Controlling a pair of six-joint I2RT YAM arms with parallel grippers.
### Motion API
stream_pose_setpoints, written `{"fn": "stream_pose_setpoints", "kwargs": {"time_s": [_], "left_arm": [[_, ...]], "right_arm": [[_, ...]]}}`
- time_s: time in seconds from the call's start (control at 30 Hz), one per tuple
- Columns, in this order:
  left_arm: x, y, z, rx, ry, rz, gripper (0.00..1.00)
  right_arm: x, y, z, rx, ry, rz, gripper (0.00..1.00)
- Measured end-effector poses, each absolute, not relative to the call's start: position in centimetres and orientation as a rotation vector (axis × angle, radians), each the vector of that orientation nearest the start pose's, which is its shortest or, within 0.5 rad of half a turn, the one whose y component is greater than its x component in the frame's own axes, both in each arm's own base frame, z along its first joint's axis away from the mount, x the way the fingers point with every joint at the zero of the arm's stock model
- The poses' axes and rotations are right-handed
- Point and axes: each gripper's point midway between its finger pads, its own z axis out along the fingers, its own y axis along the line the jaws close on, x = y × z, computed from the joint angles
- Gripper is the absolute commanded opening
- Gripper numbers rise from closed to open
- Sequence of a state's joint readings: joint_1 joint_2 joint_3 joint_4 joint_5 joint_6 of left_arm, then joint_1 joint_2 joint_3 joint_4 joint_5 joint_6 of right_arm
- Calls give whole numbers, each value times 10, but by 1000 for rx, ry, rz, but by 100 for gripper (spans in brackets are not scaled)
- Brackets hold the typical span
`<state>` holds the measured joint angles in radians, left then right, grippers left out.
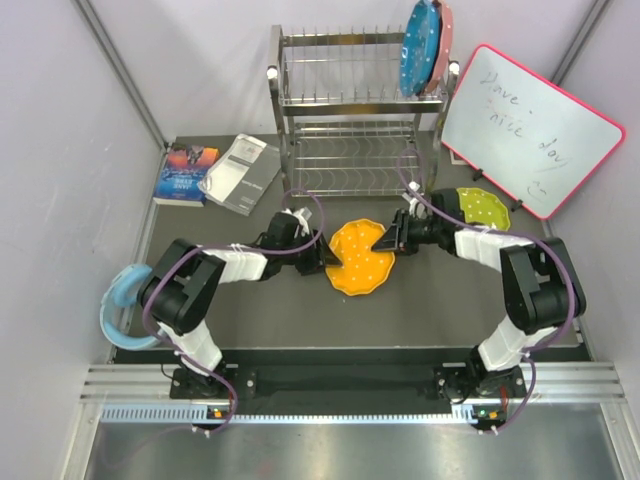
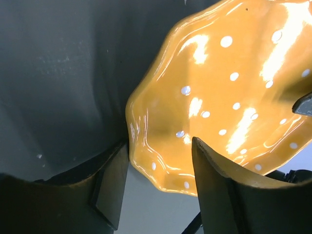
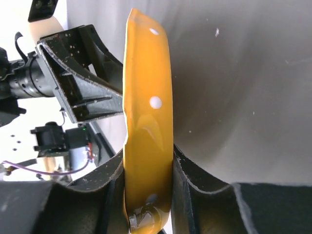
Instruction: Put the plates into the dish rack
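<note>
A dark grey matte table [image 1: 250, 310] fills the floor of a booth closed in by pale plain wall panels, with slanted metal posts in the far corners and a ribbed aluminium rail along the near edge. At the far middle stands the two-tier shiny steel wire dish rack [image 1: 350, 120]. A blue dotted scalloped plate [image 1: 420, 47] and a pink scalloped plate [image 1: 445, 45] stand upright side by side at the right end of its top row.

A white marker board with a red rim [image 1: 530, 125] leans just right of the rack. Left of the rack lie a dark-covered book [image 1: 187, 172] and a grey booklet [image 1: 240, 172]. A yellow-green dotted scalloped plate [image 1: 487, 207] lies flat on the table behind the right arm, and a pale light-blue round dish [image 1: 120, 300] sits at the left edge beside the left arm.

Between the arms, in front of the rack, is the orange scalloped plastic plate [image 1: 362, 257] [image 2: 219, 87] [image 3: 146, 97], tilted. The right gripper [image 1: 395, 238] [image 3: 147, 153] clamps its right rim, a finger pressed on each face. The left gripper [image 1: 320, 243] [image 2: 160, 146] straddles the opposite rim with fingers apart; whether they press on it cannot be told
</note>
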<state>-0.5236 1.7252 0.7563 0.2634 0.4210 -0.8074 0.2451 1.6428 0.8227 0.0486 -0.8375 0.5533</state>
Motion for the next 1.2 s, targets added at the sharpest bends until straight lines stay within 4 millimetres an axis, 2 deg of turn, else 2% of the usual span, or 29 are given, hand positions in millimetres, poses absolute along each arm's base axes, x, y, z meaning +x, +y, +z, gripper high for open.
{"fn": "stream_pose_setpoints", "kwargs": {"time_s": [0.1,0.2,0.3,0.37,0.5,0.53,0.6,0.67,0.77,0.83,0.9,1.0,1.1,1.2], "left_arm": [[293,-283,46,-72,2484,-1126,77],[285,-274,64,75,2493,-1149,83],[288,-261,114,364,2384,-1124,84],[292,-250,156,518,2247,-1079,86],[292,-211,248,685,1914,-880,86],[292,-203,263,690,1859,-835,86],[288,-187,286,688,1770,-742,85],[283,-178,290,682,1725,-680,85],[278,-171,268,671,1750,-645,85],[277,-168,244,657,1803,-635,84],[275,-165,226,645,1849,-632,84],[275,-164,219,629,1868,-633,84],[279,-165,224,615,1842,-638,84],[281,-167,226,600,1824,-646,84]], "right_arm": [[305,227,95,-146,2437,1327,0],[306,222,109,-255,2451,1233,0],[312,210,146,-377,2432,1090,0],[321,206,184,-455,2370,1031,0],[344,205,284,-582,2157,926,0],[347,206,305,-600,2111,911,0],[352,207,361,-635,1998,883,0],[357,210,424,-661,1844,859,0],[356,213,506,-684,1614,816,0],[349,213,535,-681,1526,792,0],[346,216,556,-657,1471,762,0],[356,224,573,-593,1414,689,0],[386,238,580,-525,1325,530,0],[425,261,584,-468,1209,290,0]]}}
